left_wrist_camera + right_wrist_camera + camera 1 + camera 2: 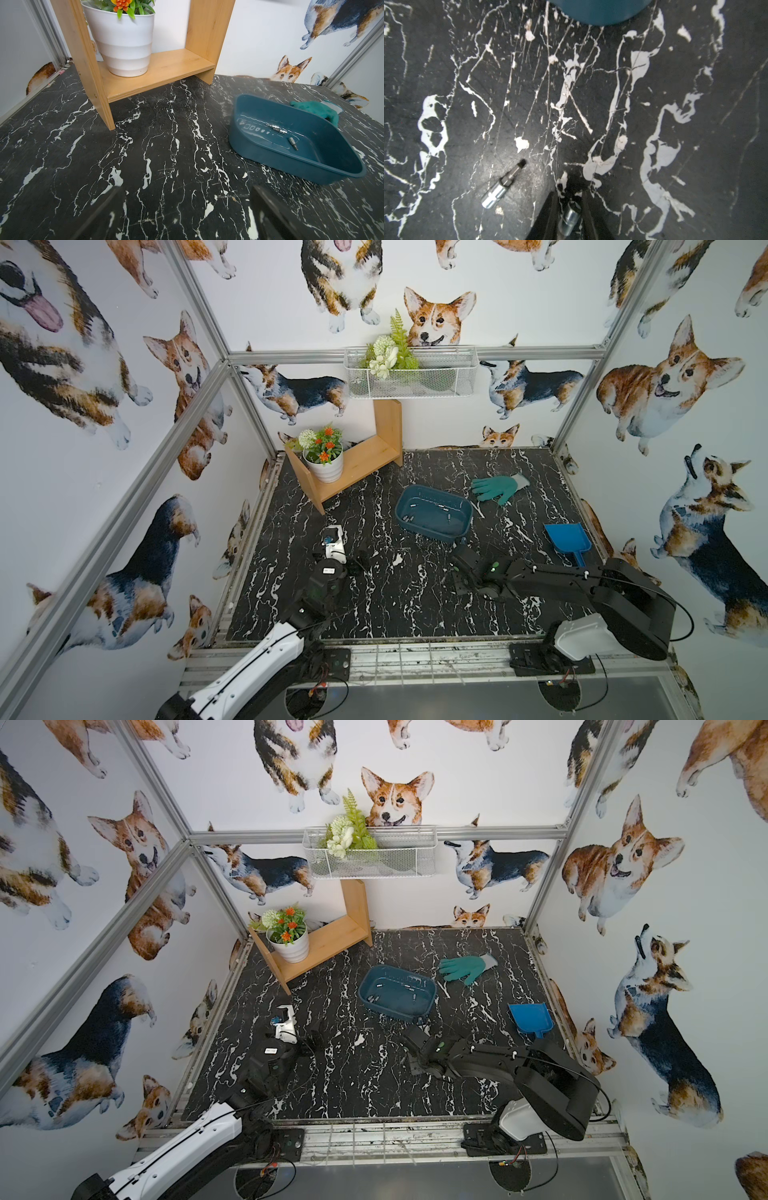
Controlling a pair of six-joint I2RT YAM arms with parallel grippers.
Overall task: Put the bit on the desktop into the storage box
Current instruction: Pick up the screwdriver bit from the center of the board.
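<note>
In the right wrist view a silver bit [570, 216] lies on the black marbled desktop [695, 62], and my right gripper [571, 199] has its two dark fingers tight against the bit's sides. A second bit [503, 185] lies loose close beside it. The teal storage box [424, 531] sits just beyond the right gripper [455, 572], and it holds several bits [277, 128]. My left gripper [185, 218] hangs open and empty over bare desktop, left of the box [280, 164]. Both top views show it near the left middle of the desktop [359, 562].
A green glove [498, 487] lies behind the box. A bright blue dustpan [567, 539] sits at the right edge. A wooden shelf [357, 464] with a white flower pot [324, 464] stands at the back left. A white wire basket [409, 373] hangs on the back wall.
</note>
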